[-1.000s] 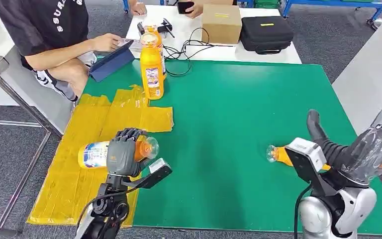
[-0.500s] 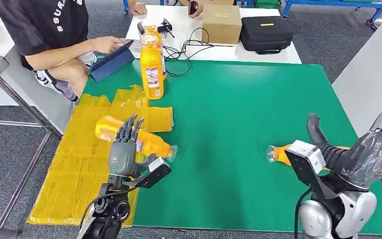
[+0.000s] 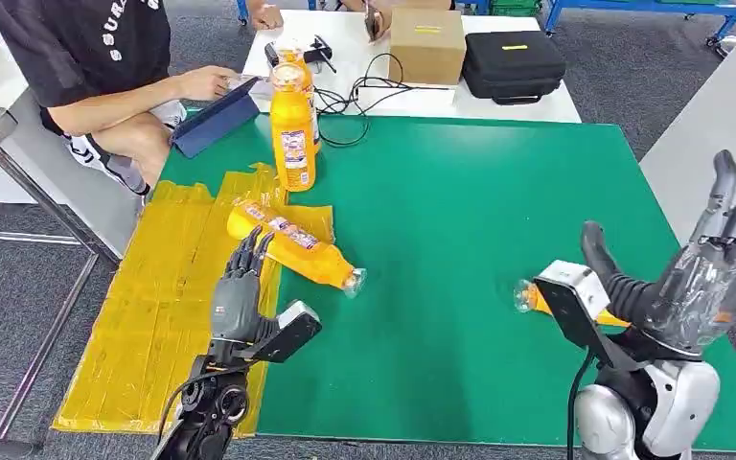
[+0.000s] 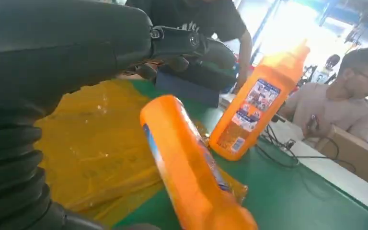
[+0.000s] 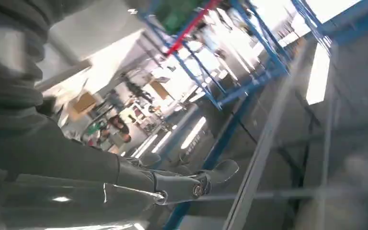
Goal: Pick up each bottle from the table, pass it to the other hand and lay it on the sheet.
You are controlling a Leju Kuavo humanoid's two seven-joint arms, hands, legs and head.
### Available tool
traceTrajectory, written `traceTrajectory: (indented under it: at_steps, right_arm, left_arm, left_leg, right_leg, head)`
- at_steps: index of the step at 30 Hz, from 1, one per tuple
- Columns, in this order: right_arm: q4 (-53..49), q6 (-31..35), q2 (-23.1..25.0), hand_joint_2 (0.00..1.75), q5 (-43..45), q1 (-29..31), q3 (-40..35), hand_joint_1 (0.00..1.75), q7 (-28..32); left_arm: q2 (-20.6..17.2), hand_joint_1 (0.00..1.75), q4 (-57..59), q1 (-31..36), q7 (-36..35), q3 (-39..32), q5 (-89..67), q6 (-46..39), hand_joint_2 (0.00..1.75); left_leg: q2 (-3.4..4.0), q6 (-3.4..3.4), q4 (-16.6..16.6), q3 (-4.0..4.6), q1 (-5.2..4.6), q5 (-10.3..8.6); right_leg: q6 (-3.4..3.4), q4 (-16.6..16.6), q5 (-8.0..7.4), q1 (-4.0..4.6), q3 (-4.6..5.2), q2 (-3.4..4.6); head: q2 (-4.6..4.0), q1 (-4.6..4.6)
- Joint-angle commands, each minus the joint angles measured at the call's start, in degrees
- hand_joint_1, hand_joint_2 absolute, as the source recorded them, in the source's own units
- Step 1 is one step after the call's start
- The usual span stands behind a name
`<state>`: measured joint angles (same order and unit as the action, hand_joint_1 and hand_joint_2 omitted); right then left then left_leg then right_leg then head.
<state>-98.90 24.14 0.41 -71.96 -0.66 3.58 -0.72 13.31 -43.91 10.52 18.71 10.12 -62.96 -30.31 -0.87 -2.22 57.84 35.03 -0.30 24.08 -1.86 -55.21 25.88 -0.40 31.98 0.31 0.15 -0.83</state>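
An orange bottle (image 3: 290, 245) lies slantwise on the far right corner of the yellow sheet (image 3: 158, 307), its clear cap end over the green mat (image 3: 460, 211). My left hand (image 3: 239, 292) hovers just short of it with fingers stretched out, holding nothing. The left wrist view has the same lying bottle (image 4: 187, 163) just past my left hand (image 4: 52, 62). An upright orange bottle (image 3: 292, 129) stands at the sheet's far edge. Another bottle (image 3: 530, 296) lies on the mat under my right wrist. My right hand (image 3: 719, 264) is raised, fingers spread, empty.
A person sits at the far left with a blue tablet (image 3: 216, 115). Behind the mat, a white table holds a cardboard box (image 3: 426, 43), a black case (image 3: 513, 62) and cables (image 3: 355, 96); one more orange bottle (image 3: 297, 67) stands on the mat. A white surface (image 3: 719, 125) borders the right.
My left hand has let go of the bottle and opened; the bottle has swung away to lie slantwise across the sheet's corner. My right hand has lifted a little, fingers more upright.
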Motion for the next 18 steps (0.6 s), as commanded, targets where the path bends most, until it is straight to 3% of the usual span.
traceTrajectory:
  at_steps: [1, 6, 10, 15, 16, 18]
  right_arm:
    - [1.7, -12.2, -4.3, 1.75, -5.7, -0.4, -0.6, 0.0, 0.0]
    - [11.5, -20.3, -11.3, 1.75, -2.8, 2.6, 2.7, 0.0, 3.7]
    - [24.0, -31.7, -21.0, 1.75, 9.8, 5.7, 3.5, 0.0, 16.1]
    - [35.7, -35.3, -26.3, 1.75, 12.8, 12.2, 0.5, 0.0, 18.4]
    - [36.3, -36.4, -26.5, 1.75, 13.6, 12.5, 0.0, 0.0, 18.3]
    - [37.9, -37.8, -27.4, 1.75, 14.3, 12.0, -0.8, 0.0, 17.6]
  left_arm:
    - [-0.3, 0.0, -1.7, 0.6, 4.7, -4.7, 10.1, 5.0, 1.75]
    - [-0.1, 0.0, -12.7, -2.4, 10.7, -10.2, 29.8, 15.4, 1.75]
    - [-2.7, 0.0, -15.5, -1.2, 13.2, -10.1, 37.5, 22.1, 1.75]
    - [-3.8, 0.0, -14.7, 0.2, 14.3, -10.4, 41.9, 22.7, 1.75]
    - [-3.9, 0.0, -15.0, 0.0, 14.3, -10.4, 42.3, 22.7, 1.75]
    - [-3.8, 0.0, -15.5, -0.9, 14.4, -10.6, 43.7, 23.0, 1.75]
  left_leg:
    - [0.08, 0.11, -0.1, -0.26, 0.04, 0.11]
    - [0.14, 0.1, -0.1, -0.31, 0.07, 0.15]
    - [0.06, 0.08, -0.1, -0.25, 0.07, 0.09]
    - [0.17, 0.11, -0.1, -0.44, -0.01, 0.12]
    - [0.02, 0.0, 0.0, -0.1, -0.04, 0.01]
    - [0.01, 0.0, -0.1, -0.2, -0.03, 0.02]
  right_leg:
    - [0.04, 0.1, 0.08, 0.05, -0.27, 0.01]
    - [0.02, 0.2, 0.07, 0.07, -0.36, 0.06]
    - [0.0, 0.2, 0.02, 0.08, -0.34, -0.01]
    - [0.01, 0.2, 0.01, 0.02, -0.53, 0.06]
    - [-0.03, 0.1, -0.06, -0.01, -0.18, 0.01]
    - [-0.05, 0.1, -0.05, 0.0, -0.3, -0.02]
  head:
    - [0.0, -0.02]
    - [0.0, 0.0]
    - [0.0, 0.0]
    - [0.0, 0.0]
    - [0.0, -0.02]
    - [0.0, -0.02]
